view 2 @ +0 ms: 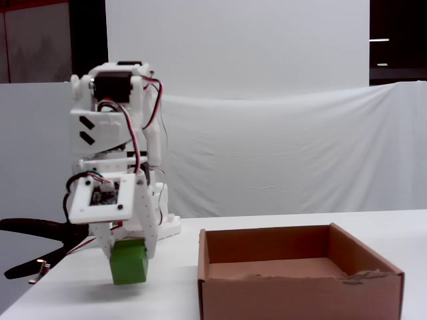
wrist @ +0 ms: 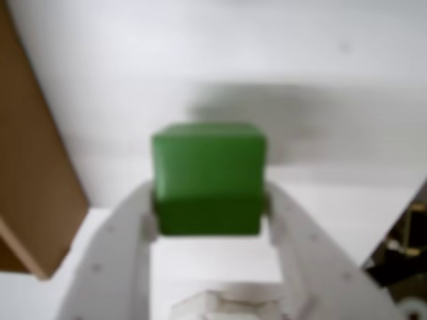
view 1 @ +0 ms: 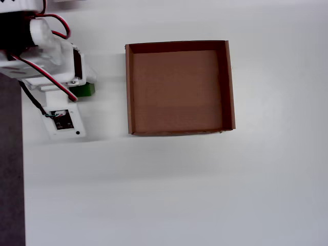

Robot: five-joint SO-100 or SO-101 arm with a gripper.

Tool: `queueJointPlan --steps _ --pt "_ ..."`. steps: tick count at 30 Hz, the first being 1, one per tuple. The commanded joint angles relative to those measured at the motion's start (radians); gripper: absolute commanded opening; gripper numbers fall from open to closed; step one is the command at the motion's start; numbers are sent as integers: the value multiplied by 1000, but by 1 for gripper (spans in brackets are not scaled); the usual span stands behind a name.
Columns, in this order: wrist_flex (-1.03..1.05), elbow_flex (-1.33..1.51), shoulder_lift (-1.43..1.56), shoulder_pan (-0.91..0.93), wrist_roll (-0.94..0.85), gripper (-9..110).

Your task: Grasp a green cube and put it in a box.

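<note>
Box (view 1: 129, 87): brown cardboard on white counter (view 1: 205, 195), nothing inside.
Green cube (view 2: 129, 261): left of box in fixed view, lifted just above counter.
Pincer (wrist: 208, 213): closed on cube's two sides.

Plain bright green cube (view 2: 129, 261); plain brown cardboard box (view 1: 229, 87); white gripper (wrist: 208, 223) and arm (view 2: 113, 140) with red, black and white wires (view 1: 38, 66); white tabletop (view 1: 179, 189); white cloth backdrop (view 2: 280, 153)
</note>
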Motion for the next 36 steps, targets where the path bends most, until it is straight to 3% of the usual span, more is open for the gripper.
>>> queueJointPlan --steps 1,13,36 --pt "34 -89 25 -18 6 14" --pt "101 -247 2 -74 41 14" --pt "124 -607 -164 -324 293 15"
